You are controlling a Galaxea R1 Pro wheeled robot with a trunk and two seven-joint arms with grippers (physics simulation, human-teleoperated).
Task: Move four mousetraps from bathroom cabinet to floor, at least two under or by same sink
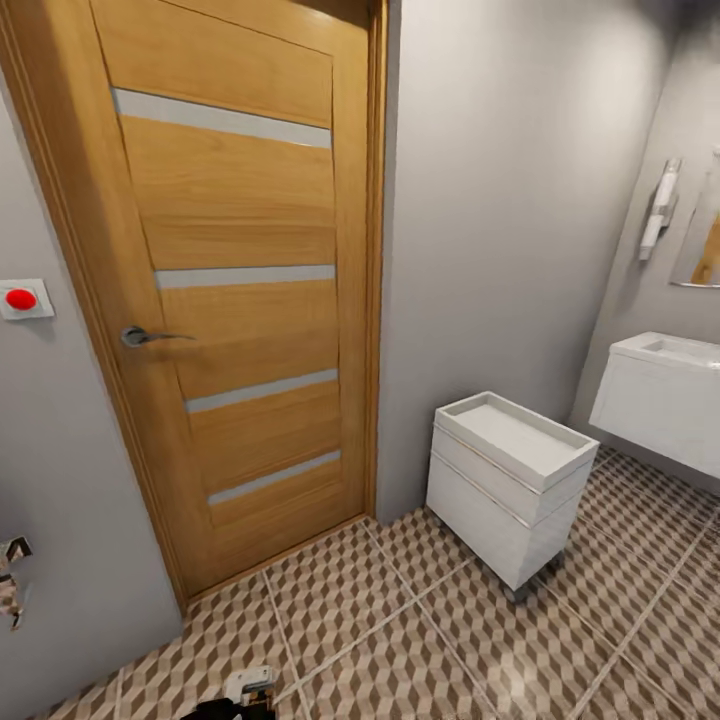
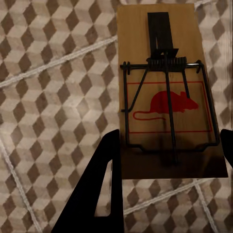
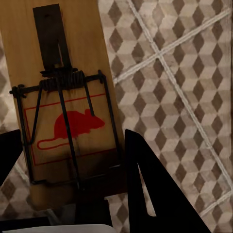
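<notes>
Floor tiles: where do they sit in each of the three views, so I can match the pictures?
Head view: floor fills the lower part, below the door and drawer unit.
Left wrist view: background behind the left trap in the left gripper.
Right wrist view: background behind the right trap in the right gripper.
Shared landmark: cube pattern with pale grout lines.

Your left gripper [image 2: 167, 160] has its two black fingers [image 2: 99, 189] spread just wide enough to clamp the flat brown wooden mousetrap with the red mouse print [image 2: 165, 92] by its near end — one finger on each long edge. Your right gripper [image 3: 68, 165] is doing the same — black fingers [image 3: 150, 194] pinching a second wooden mousetrap [image 3: 63, 97] from both sides.
</notes>
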